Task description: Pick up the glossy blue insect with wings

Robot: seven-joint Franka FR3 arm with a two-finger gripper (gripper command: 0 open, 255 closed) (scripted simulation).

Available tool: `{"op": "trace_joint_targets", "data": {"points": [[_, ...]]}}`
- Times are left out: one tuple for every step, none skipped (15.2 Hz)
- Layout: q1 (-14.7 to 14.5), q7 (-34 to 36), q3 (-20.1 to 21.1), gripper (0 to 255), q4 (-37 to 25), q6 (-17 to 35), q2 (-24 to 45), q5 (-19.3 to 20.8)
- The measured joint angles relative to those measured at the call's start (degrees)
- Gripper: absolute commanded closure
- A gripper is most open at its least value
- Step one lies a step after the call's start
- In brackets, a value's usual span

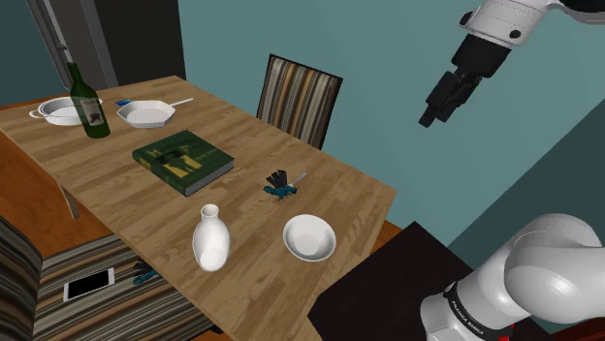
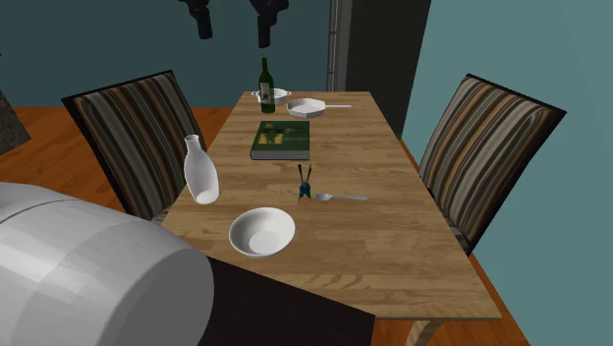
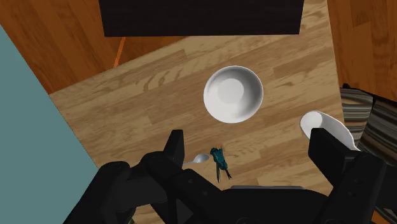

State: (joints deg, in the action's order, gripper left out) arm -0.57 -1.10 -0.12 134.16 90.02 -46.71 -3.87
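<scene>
The glossy blue insect [image 1: 281,190] with dark wings lies on the wooden table [image 1: 341,194], about midway between its long edges. A small spoon [image 1: 297,177] lies right beside it. The second exterior view has the insect [image 2: 305,185] between the green book and the white bowl. My black gripper [image 1: 428,119] hangs high in the air, well above and off to the shoulder view's right of the insect. From the wrist, the insect [image 3: 219,159] and spoon [image 3: 198,159] sit far below, between the spread fingers [image 3: 175,147]. The gripper [image 3: 248,137] is open and holds nothing.
A white bowl [image 1: 308,237] and white vase [image 1: 210,240] stand near the insect. Farther along are a green book [image 1: 182,160], wine bottle [image 1: 87,102], pan [image 1: 145,114] and pot [image 1: 60,111]. Striped chairs [image 2: 481,147] flank the table. A phone [image 1: 89,284] lies on a striped seat.
</scene>
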Motion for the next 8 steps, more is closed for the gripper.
{"op": "trace_joint_targets", "data": {"points": [[0.0, 0.0, 0.0, 0, 0.0, 0.0, 0.0, 0.0], [-0.1, -0.3, 0.0, 0, 0.5, 0.9, 0.6, 0.0], [-0.2, -0.6, -0.1, 0, 0.5, 2.2, 2.0, 0.0], [-0.4, -0.8, 0.1, 0, 1.0, 3.8, 3.2, -0.1], [-0.3, -1.5, -0.3, 0, 1.6, 5.4, 4.4, 0.1], [-0.5, -2.0, -0.4, 0, 2.1, 7.2, 5.9, 0.1], [-0.6, -2.4, -0.4, 0, 2.6, 8.9, 7.3, 0.0], [-0.8, -2.8, -0.4, 0, 2.7, 10.6, 9.0, 0.0]]}}
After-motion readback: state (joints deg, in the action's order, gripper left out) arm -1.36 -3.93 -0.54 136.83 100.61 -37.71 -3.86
